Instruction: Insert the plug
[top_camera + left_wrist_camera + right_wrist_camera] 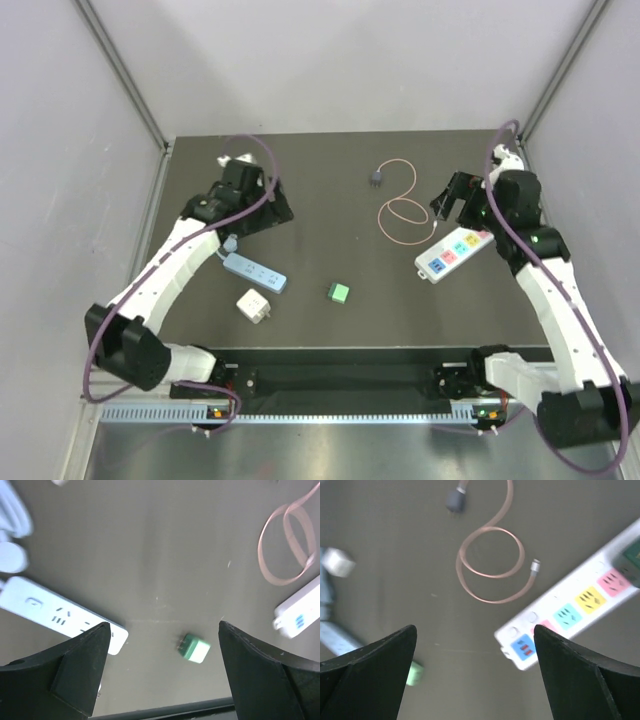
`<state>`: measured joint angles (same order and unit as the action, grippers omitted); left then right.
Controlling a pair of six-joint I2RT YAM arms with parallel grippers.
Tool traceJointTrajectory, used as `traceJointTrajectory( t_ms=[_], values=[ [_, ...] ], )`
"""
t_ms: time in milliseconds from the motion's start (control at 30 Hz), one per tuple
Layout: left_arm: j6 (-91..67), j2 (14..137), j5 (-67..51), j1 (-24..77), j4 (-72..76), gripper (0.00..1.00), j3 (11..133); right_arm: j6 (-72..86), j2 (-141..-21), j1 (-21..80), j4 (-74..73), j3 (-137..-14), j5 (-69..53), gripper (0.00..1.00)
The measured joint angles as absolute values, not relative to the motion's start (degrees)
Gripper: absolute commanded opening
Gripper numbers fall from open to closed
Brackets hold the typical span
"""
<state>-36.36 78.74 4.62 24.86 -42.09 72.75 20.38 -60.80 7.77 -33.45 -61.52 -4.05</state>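
Both the left hand (pixel 164 625) and right hand (pixel 474 627) gape wide, empty. The plug (pixel 376 178) lies loose near the bench's (pixel 320 230) far edge, its pink cable (pixel 458 562) looping toward the coloured power strip (pixel 455 255). Pinching cable instead of head could drag it away, and the unheld strip may slide under pressure.

plug (pixel 376 178) behind power strip (pixel 455 254), cable loop (pixel 400 215) between

Left arm (pixel 165 268) and right arm (pixel 557 300) were white with black joints — purple cables (pixel 250 138) ran along both; black fingers (pixel 75 672).
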Motion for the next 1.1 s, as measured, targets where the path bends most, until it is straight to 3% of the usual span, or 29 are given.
traceJointTrajectory(
  t_ms=[167,467,667,933,1100],
  values=[
    [-40.88,73.36,3.36,16.34,-42.11,0.89,72.64,25.98,-52.47,7.38,-21.5,-52.69,-15.75,1.0],
    [-44.88,75.07,-0.6,9.8,-41.52,0.81,63.92,25.5,-56.01,7.31,-18.94,-46.44,-21.54,1.0],
    [-39.48,80.18,-2.31,16.84,-40.56,0.81,64.77,25.87,-55.37,5.41,-19.46,-45.71,-18.11,1.0],
    [-35.64,89.65,-1.87,34.79,-39.55,0.81,70.28,29.98,-59.61,3.62,-20.27,-43.33,-20.56,1.0],
    [-34.46,90.28,-2.11,42.0,-38.39,0.73,68.01,28.38,-59.68,3.62,-21.85,-43.07,-21.91,1.0]
  ],
)
